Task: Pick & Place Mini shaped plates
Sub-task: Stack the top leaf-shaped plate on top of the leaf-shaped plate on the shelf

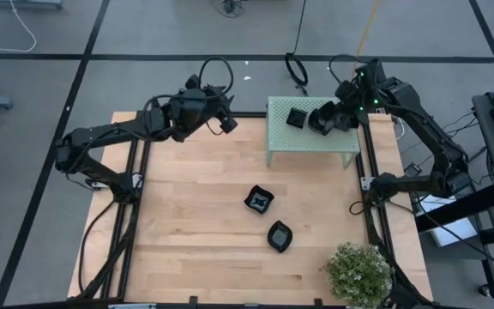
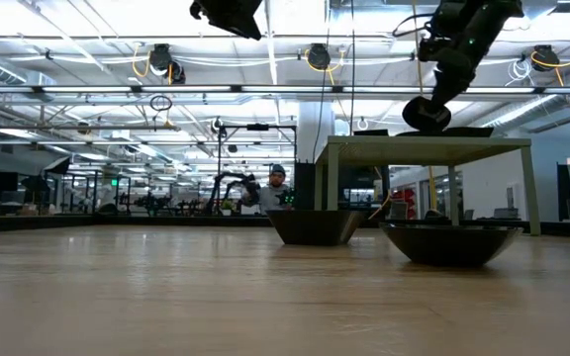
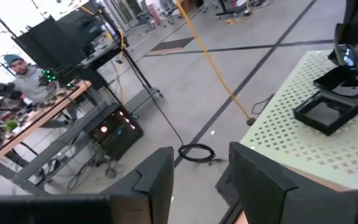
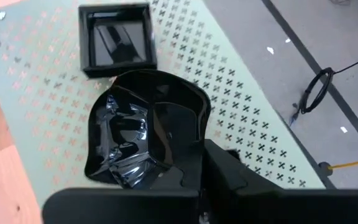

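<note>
My right gripper is shut on a wavy-edged glossy black plate over the pale green perforated stand at the table's far edge. A square black plate sits flat on the stand's top beside it. Two more black plates rest on their bases on the wooden table: a square one and a rounded one. The low view shows them too, the square plate and the rounded plate. My left gripper is open, raised over the table's far edge to the left of the stand, touching nothing. My right gripper holds the wavy-edged plate by the part of its rim nearest the wrist, pinched between the two fingers, which come slanting down from the table's right. The plate is tilted just over the stand's top; whether it touches the top, I cannot tell.
A potted plant stands at the table's near right corner. The stand's legs rise from the far part of the table. The table's left half is bare wood. A person sits in the room beyond.
</note>
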Tool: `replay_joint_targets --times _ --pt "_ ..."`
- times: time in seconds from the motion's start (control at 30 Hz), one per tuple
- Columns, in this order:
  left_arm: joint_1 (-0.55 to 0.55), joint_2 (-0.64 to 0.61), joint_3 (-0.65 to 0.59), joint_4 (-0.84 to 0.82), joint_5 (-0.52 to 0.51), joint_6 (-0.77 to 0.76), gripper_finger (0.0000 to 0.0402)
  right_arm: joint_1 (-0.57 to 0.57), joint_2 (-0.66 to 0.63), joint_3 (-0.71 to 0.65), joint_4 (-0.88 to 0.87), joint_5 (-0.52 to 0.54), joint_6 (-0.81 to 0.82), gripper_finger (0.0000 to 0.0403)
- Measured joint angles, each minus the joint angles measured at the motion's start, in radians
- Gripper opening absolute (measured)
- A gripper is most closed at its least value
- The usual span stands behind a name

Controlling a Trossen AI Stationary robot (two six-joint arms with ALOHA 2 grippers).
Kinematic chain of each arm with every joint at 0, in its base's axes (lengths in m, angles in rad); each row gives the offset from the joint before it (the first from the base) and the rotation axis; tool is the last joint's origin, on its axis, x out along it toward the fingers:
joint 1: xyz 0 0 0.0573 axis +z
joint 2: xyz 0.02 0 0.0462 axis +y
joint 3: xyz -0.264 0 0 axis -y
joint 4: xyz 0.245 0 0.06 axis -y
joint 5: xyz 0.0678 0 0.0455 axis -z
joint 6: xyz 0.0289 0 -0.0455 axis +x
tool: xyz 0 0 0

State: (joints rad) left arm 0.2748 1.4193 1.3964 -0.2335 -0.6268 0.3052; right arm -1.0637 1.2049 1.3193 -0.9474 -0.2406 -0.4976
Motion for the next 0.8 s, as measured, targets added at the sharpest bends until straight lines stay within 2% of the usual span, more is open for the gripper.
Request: replay_joint_targets --times 0.4,0.8 --pt "0.000 0.000 0.000 -0.001 0.002 -0.029 0.0159 0.000 0.000 0.000 0.000 -0.001 0.002 0.0011" --pt "0.000 0.000 0.000 -0.006 0.002 -0.084 0.0159 0.001 -0.026 0.000 0.048 0.000 0.007 0.0131"
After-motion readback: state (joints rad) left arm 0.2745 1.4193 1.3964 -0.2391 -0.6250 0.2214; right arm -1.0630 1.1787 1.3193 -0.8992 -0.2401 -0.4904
